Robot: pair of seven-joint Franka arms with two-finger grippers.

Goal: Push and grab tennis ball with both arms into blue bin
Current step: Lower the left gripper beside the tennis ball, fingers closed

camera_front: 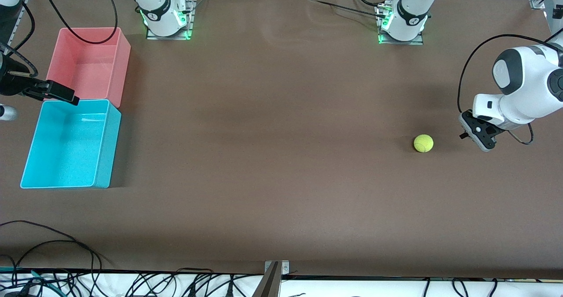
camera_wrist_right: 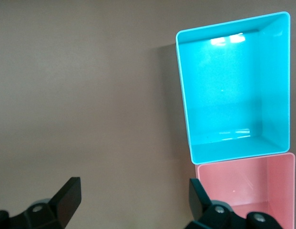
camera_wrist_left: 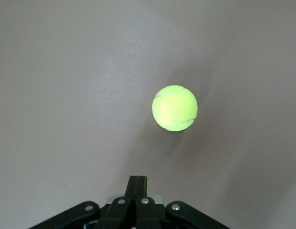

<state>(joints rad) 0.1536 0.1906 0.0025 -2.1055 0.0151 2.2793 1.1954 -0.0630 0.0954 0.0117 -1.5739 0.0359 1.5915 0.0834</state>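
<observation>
The right gripper [camera_front: 66,95] hung with its jaws spread wide, holding nothing, over the seam where the pink bin [camera_front: 124,64] touched the blue bin [camera_front: 105,156]. Both bins held nothing. The tennis ball [camera_front: 423,143] lay on the table [camera_front: 272,156], well apart from them, near the left gripper [camera_wrist_left: 137,183], which was clenched and empty.

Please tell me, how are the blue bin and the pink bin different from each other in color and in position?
The blue bin is light cyan; the pink bin is salmon pink. The blue bin lies nearer to the front camera, the pink bin farther from it, nearer the robots' bases. They share much: both are rectangular open tubs of about the same size, both hold nothing, and they stand end to end at the right arm's end of the table.
</observation>
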